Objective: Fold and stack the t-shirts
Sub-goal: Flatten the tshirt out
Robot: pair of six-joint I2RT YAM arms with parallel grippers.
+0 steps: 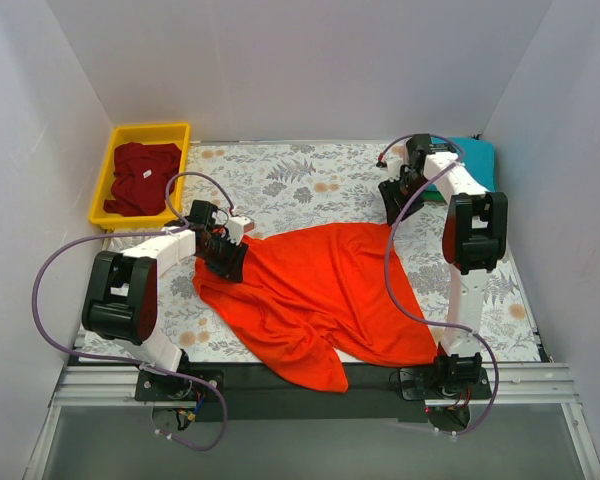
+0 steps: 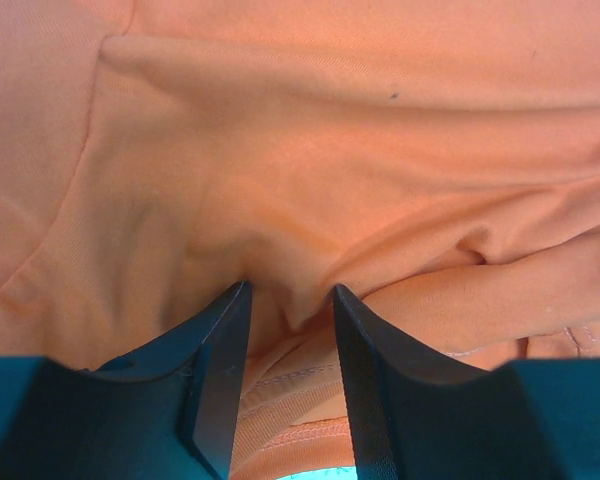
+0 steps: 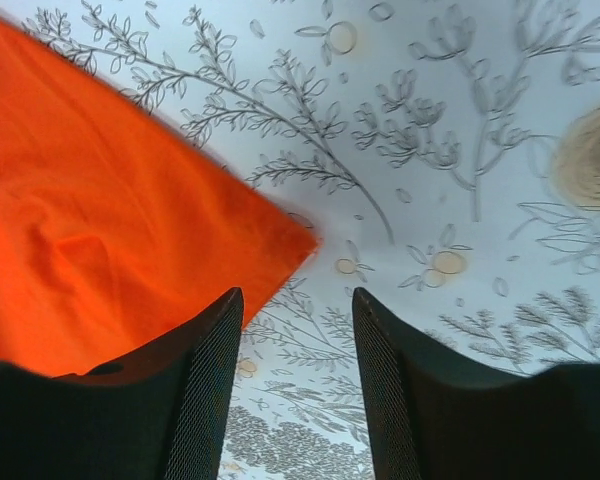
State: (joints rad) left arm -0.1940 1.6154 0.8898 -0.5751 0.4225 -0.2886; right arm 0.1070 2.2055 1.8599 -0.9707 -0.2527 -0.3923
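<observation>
While the left tool (image 1: 225,262) is parted over the orange-red t-shirt (image 1: 325,290), the empty, parted right tool (image 1: 393,205) should grasp its corner

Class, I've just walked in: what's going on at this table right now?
Two robot arms are working on an orange-red t-shirt, spread but rumpled on the floral table cloth. The left gripper is parted and empty over its left part. The right gripper is open and empty, above the cloth just off the shirt's far right corner. A maroon t-shirt sits in the yellow bin; a teal t-shirt lies at the table's far right corner.
</observation>
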